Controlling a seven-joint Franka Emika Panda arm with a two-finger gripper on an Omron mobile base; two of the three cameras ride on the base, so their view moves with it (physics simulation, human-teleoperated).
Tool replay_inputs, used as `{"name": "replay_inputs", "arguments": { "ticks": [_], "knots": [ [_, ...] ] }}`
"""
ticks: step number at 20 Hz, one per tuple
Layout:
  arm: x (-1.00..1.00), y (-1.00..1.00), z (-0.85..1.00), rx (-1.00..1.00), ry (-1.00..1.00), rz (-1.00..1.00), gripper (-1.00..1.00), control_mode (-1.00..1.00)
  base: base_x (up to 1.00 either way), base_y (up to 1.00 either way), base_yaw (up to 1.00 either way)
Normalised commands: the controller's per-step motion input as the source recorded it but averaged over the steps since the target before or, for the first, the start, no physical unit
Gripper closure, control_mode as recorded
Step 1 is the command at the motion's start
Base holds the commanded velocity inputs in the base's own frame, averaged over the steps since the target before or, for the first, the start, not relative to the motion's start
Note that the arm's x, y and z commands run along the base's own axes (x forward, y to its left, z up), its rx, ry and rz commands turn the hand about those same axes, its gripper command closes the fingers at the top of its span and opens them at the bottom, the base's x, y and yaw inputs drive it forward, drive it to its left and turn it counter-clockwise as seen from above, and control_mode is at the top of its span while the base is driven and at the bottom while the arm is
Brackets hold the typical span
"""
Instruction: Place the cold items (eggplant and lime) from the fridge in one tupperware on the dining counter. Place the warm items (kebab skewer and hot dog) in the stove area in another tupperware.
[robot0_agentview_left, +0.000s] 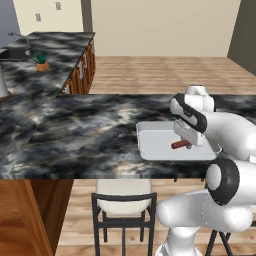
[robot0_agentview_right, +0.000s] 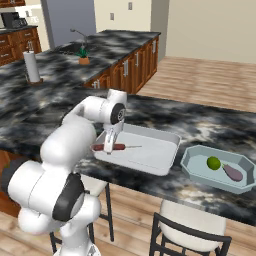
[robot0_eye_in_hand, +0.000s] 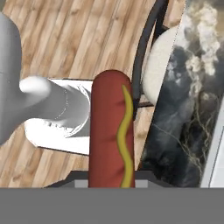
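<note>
One lime (robot0_agentview_right: 213, 162) beside eggplant (robot0_agentview_right: 232, 172), rightward.

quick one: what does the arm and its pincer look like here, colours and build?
The arm is glossy white with rounded, tubular links and dark, near-black bands and caps at the joints, one cap showing a pale ring. No cables are visible. The pincer is a small two-finger unit below a pale hand.
</note>
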Motion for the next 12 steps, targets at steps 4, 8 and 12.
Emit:
{"name": "replay_inputs", "arguments": {
  "ticks": [4,8,12],
  "knots": [
    [1.00,-0.43,-0.48,0.00,0.11,0.00,1.00,-1.00,0.00,0.00,0.00],
    [1.00,-0.26,-0.56,0.00,0.01,0.00,1.00,-1.00,0.00,0.00,0.00],
    [1.00,-0.12,-0.65,0.01,0.00,0.00,1.00,-1.00,0.00,0.00,0.00]
  ]
}}
